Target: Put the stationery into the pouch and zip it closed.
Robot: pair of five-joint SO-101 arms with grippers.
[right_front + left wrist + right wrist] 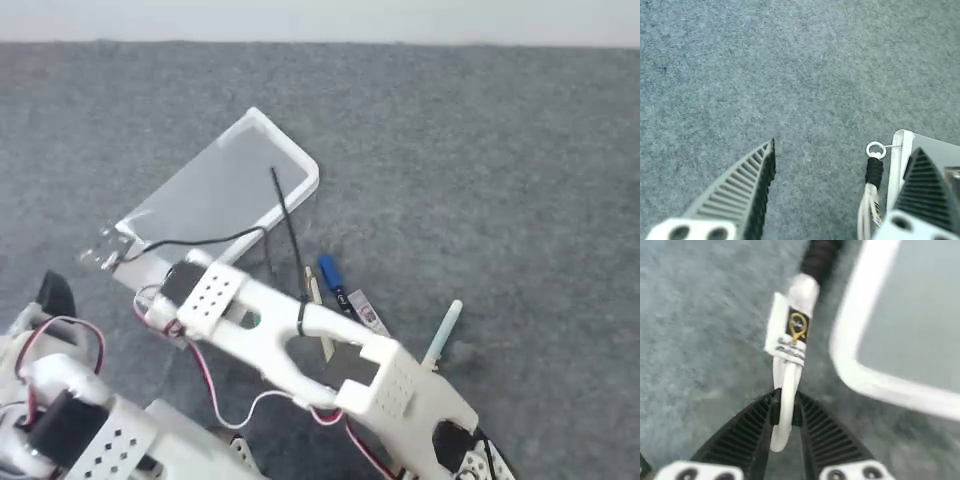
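The translucent white-edged pouch [225, 190] lies flat on the grey carpet at the upper left. In the right wrist view my right gripper [785, 397] is shut on the white pull cord [790, 330], which carries a small label, beside the pouch's edge [865, 330]. My left gripper [845, 146] stands open over the carpet. The zip's metal ring [875, 149] and the pouch's corner [900, 150] lie next to one of its fingers [922, 185]. Stationery lies outside the pouch: a blue-capped pen [331, 272], a pencil [318, 305], a small flat piece [366, 312] and a pale teal pen [443, 335].
The right arm's white links [300, 335] stretch from the lower right across the stationery towards the pouch's near end. The left arm [60, 410] sits at the lower left corner. Bare grey carpet [480, 160] spreads to the right and behind.
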